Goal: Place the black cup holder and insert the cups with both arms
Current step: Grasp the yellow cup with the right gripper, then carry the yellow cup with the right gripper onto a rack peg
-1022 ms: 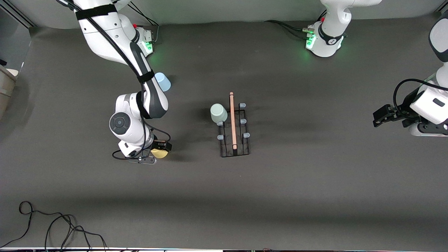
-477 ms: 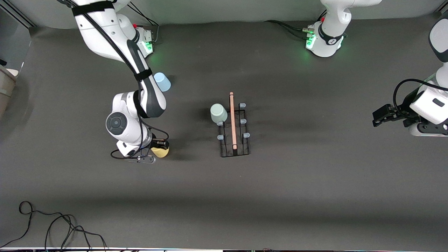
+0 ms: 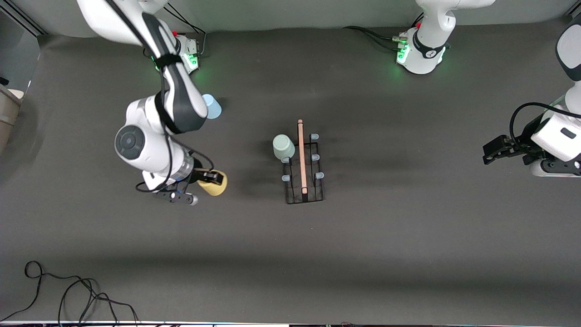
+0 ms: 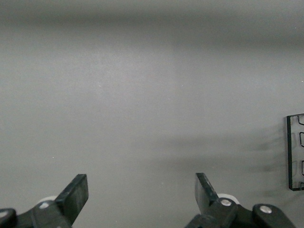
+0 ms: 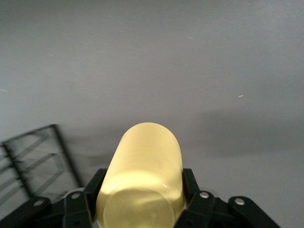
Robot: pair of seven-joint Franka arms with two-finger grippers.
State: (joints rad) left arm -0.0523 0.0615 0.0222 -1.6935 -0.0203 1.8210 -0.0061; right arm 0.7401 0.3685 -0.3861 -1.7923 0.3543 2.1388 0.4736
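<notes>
The right end effector [image 3: 209, 180] is clamped on the yellow cup [image 3: 215, 183], holding it above the table [image 3: 386, 236], toward the right arm's end from the black cup holder [image 3: 303, 168]. The holder stands mid-table with the mint green cup [image 3: 283, 146] upside down on one prong. The light blue cup [image 3: 211, 106] sits on the table near the right arm's base. The left end effector [image 3: 492, 152] waits over its own end of the table, fingers [image 4: 76, 194] spread apart.
</notes>
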